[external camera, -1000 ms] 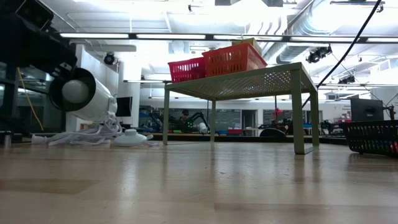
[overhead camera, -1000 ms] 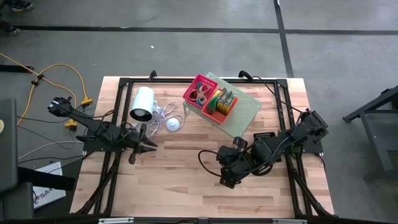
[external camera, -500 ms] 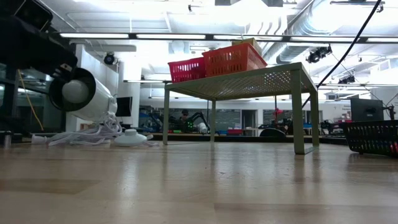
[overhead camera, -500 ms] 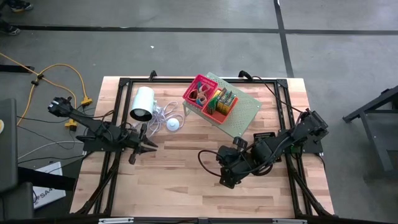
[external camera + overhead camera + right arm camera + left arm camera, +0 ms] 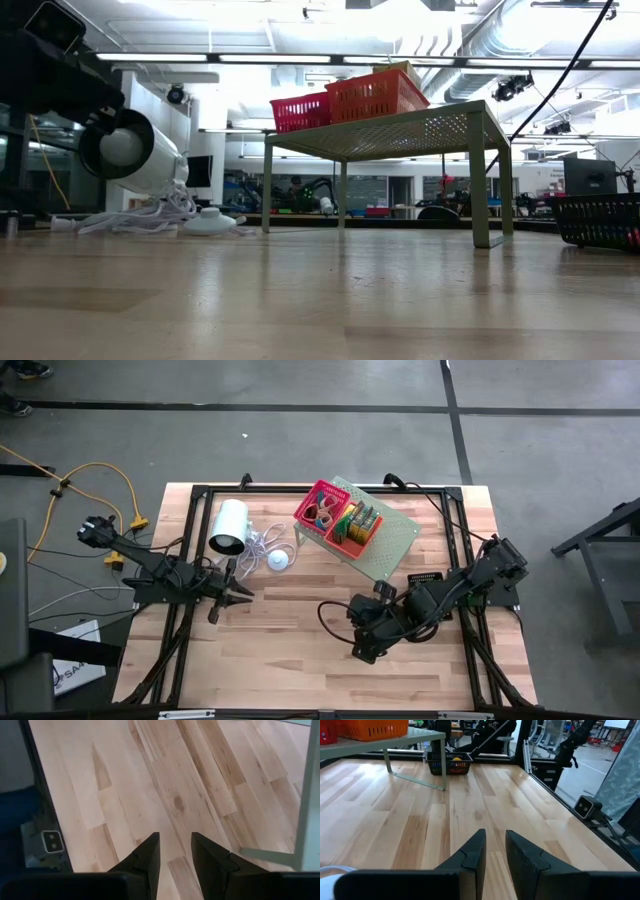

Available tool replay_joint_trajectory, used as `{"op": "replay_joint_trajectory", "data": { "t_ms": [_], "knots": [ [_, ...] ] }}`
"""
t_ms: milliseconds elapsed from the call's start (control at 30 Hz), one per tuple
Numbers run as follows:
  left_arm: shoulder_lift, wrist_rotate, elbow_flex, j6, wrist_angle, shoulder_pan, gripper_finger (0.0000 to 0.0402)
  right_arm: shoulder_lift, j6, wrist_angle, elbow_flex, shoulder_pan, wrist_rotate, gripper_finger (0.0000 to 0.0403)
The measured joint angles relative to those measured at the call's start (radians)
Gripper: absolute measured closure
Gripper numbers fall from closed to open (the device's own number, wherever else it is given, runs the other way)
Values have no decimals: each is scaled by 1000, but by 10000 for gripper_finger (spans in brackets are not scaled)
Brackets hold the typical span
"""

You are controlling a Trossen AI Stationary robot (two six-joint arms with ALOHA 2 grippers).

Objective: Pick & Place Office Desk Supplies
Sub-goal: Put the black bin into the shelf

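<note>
Meanwhile, both arms wait well above bare worktop (image 5: 300, 660).

Red basket (image 5: 320, 506) and orange basket (image 5: 357, 525) sit on the green shelf (image 5: 395, 545); the black basket (image 5: 427, 577) lies beside the right gripper (image 5: 175, 851), the nearer arm. Left gripper (image 5: 494, 852) and right: jaws slightly spread, empty.

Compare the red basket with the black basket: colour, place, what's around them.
The red basket stands on the pale green shelf, touching a pink basket; the black basket sits alone on the wooden table, beside the shelf near the right arm. Both are mesh holding small supplies.
</note>
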Motion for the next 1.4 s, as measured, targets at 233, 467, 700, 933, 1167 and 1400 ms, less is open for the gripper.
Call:
{"op": "replay_joint_trajectory", "data": {
  "t_ms": [233, 467, 700, 933, 1167, 1400],
  "knots": [
    [0, -1, -1, -1, 0, 0, 332, 10, -14, 34, -2, 7, -8, 305],
    [0, -1, -1, -3, 0, 0, 332, 19, -87, 17, -68, 27, -60, 305],
    [0, -1, -2, -3, 0, 0, 332, 20, -85, -4, -197, 87, -89, 305],
    [0, -1, -2, -3, 0, 0, 332, 20, -62, -4, -297, 135, -90, 305],
    [0, -1, -2, -3, 0, 0, 332, 20, -25, 4, -316, 170, -90, 305],
    [0, -1, -2, -3, 0, 0, 332, 4, 21, -11, -316, 231, -87, 305]
  ]
}}
